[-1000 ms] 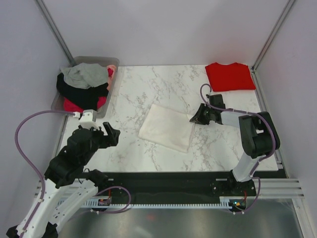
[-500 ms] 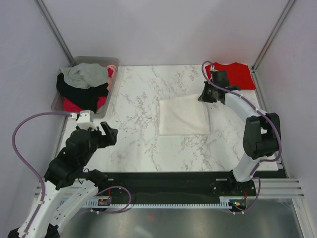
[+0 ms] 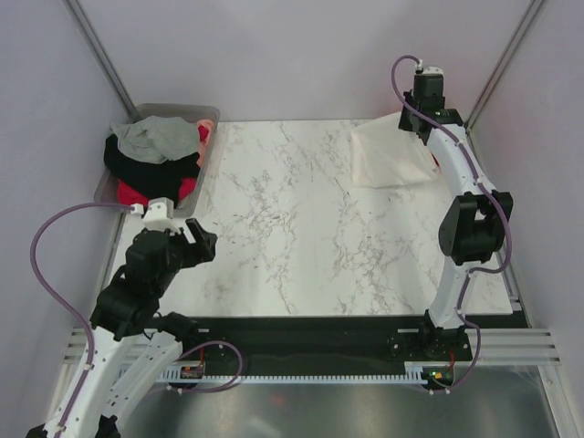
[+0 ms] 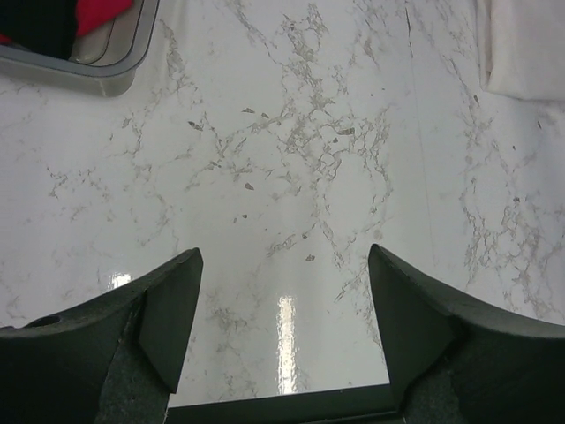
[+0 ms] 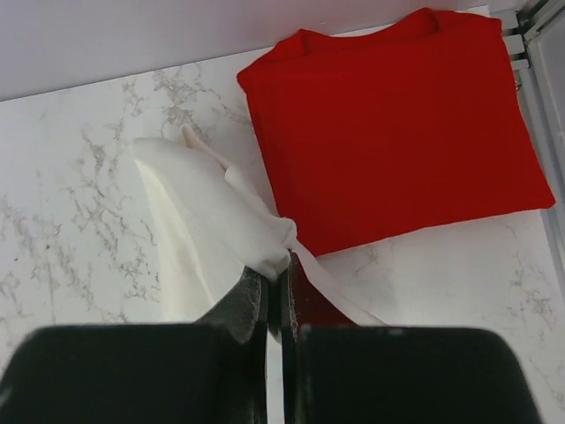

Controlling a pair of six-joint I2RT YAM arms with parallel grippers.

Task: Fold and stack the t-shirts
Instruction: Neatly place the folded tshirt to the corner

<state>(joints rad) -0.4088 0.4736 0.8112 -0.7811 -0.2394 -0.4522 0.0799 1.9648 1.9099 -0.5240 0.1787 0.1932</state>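
Right wrist: right end effector (image 5: 275, 276) is pinching the folded white t-shirt (image 5: 201, 205), not yet stacked, beside the red t-shirt (image 5: 388, 124); left end effector (image 4: 282, 258) is gaping, empty.

Top external: high above and behind both arm bases, facing down and forward; far off, taking in the whole marble table (image 3: 301, 237).
Left wrist: behind the left gripper (image 4: 282, 256), facing down past its spread fingers, close over the tabletop; bin (image 4: 106, 75) ahead-left.
Right wrist: behind the right gripper (image 5: 275, 274), tilted down, near the cream-white t-shirt (image 5: 203, 212) pinched at its tips; red t-shirt (image 5: 388, 124) beyond.
Shared: top and left wrist both show the bin and the cream-white t-shirt.
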